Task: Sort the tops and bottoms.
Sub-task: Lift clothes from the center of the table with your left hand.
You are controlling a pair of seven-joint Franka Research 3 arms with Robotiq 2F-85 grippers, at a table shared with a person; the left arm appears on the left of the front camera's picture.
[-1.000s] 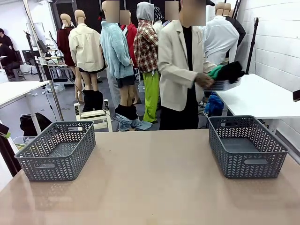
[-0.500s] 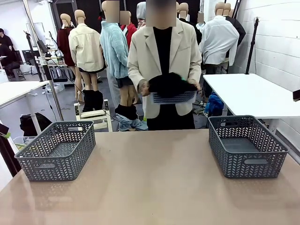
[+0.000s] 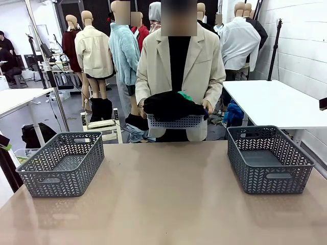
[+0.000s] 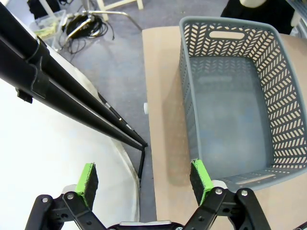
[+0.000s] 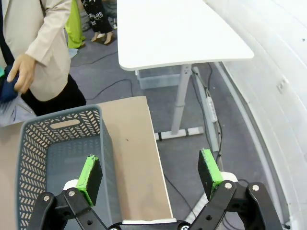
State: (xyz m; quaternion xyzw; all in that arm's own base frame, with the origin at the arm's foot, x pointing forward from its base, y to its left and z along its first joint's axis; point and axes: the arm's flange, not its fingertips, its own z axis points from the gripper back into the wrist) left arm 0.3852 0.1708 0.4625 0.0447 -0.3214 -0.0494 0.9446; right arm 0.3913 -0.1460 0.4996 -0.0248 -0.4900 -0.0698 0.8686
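Observation:
At the far side of the table a person in a beige blazer holds a white basket (image 3: 174, 121) with both hands. Piled in it are dark garments (image 3: 168, 105) and a bit of bright green cloth (image 3: 185, 95); I cannot tell the dark pieces apart. My left gripper (image 4: 144, 184) is open, hanging over the table's left edge beside the left grey basket (image 4: 230, 103). My right gripper (image 5: 149, 176) is open above the table's right edge, next to the right grey basket (image 5: 53, 153). Nothing sits between either pair of fingers.
Two empty grey baskets stand on the beige table, one at the left (image 3: 62, 163) and one at the right (image 3: 268, 158). A white table (image 3: 278, 104) stands behind on the right. A black stand (image 4: 67, 96) rises left of the table.
The person has turned from the white side table to face me and has lowered the basket of garments toward the table's far edge. Both grippers stay open.

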